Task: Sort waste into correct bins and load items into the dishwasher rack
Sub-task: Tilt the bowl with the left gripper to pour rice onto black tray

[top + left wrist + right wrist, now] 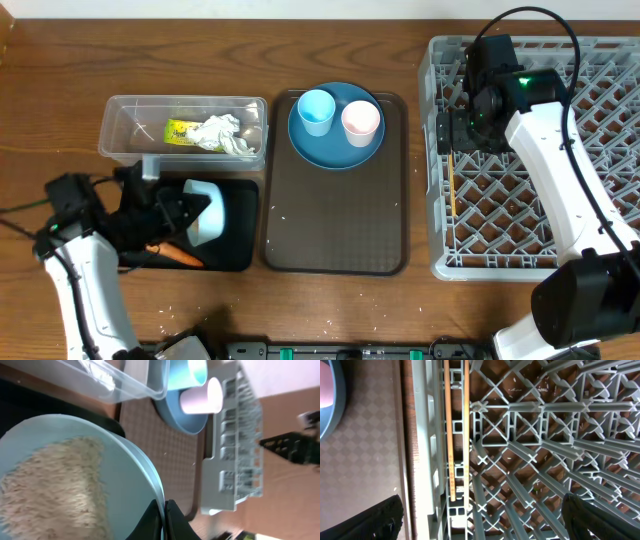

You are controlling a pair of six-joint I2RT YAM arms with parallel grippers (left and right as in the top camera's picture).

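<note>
From above, the left hand (182, 213) pinches the white bowl (208, 212) tight, tipped over the black tray (236, 256) near the front left corner of the tabletop (300, 305), and the right hand (450, 130) hangs wide open over the grey rack (600, 80) at the right edge; the left wrist view shows rice (55, 490) in the bowl; the right wrist view shows the chopsticks (449, 435) lying along the rack's left edge.

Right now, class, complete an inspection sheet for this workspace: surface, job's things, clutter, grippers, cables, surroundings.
Surface: wooden table, stray rice grains near the front.
Job's things: clear tub holds tissue and wrapper; carrot piece in black tray; bowl with rice tilted above that tray; blue plate carries light blue cup and pink cup; chopsticks lie in rack.
Clutter: brown serving tray under the plate.
Grippers: left gripper shut on bowl rim; right gripper open above rack.
Cables: black cable loops over the right arm; second cable beside the left arm.
Surroundings: dark hardware at the front edge.
</note>
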